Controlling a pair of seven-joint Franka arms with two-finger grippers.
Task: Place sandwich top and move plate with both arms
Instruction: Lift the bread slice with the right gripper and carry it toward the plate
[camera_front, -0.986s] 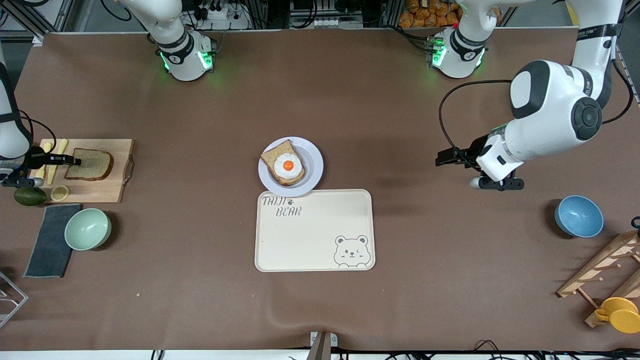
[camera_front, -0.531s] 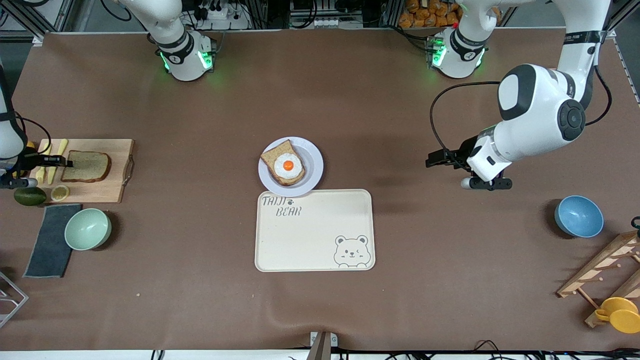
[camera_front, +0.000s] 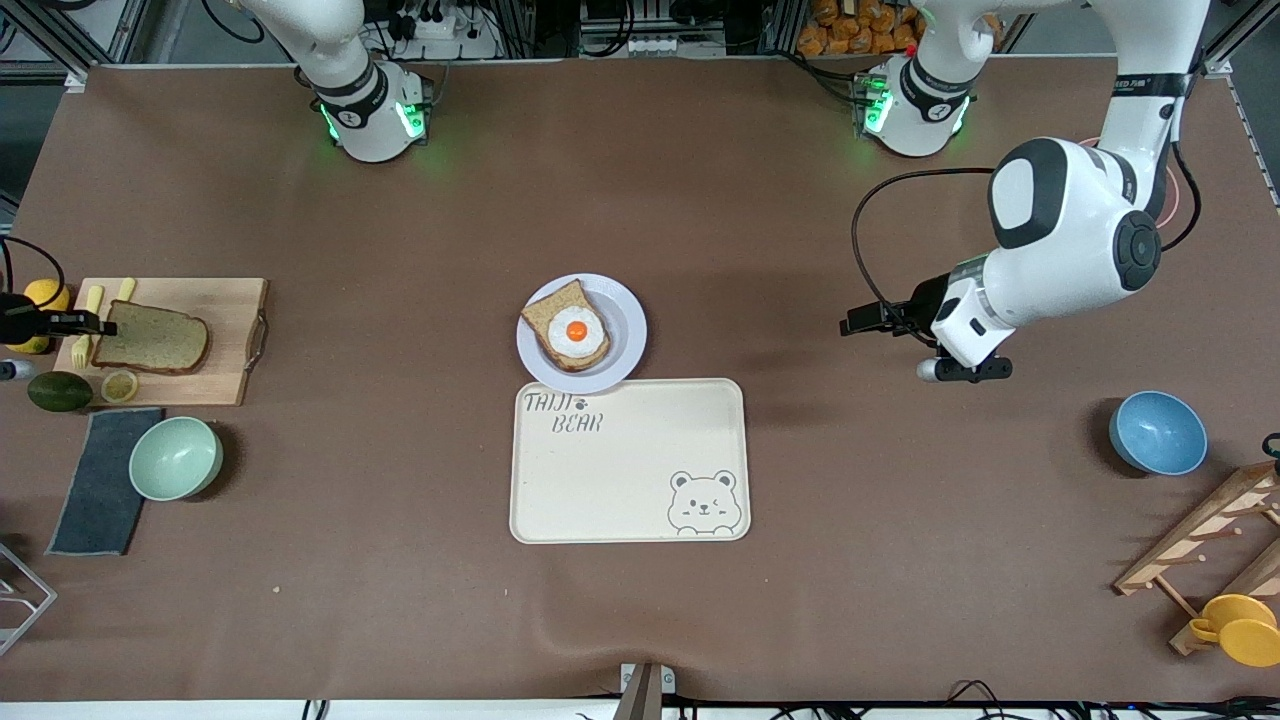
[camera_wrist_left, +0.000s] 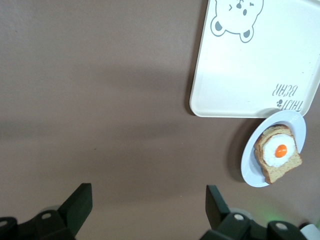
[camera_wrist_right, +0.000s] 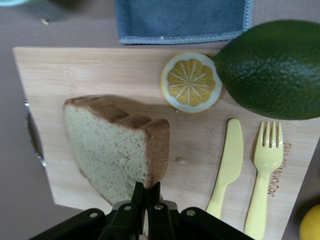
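The sandwich top, a plain brown bread slice, is tilted up over the wooden cutting board at the right arm's end of the table. My right gripper is shut on its crust edge; the right wrist view shows the gripper pinching the slice. The pale plate sits mid-table with an egg-topped bread slice on it. My left gripper is open and empty over bare table between the plate and the blue bowl. The left wrist view shows the gripper and the plate.
The cream bear tray touches the plate's nearer edge. On or by the board lie a lemon slice, an avocado, and a yellow knife and fork. A mint bowl, grey cloth, blue bowl and wooden rack stand nearer.
My right gripper has drawn the bread slice toward the table's end at the right arm's side and tilted it up. My left gripper has shifted toward the plate.
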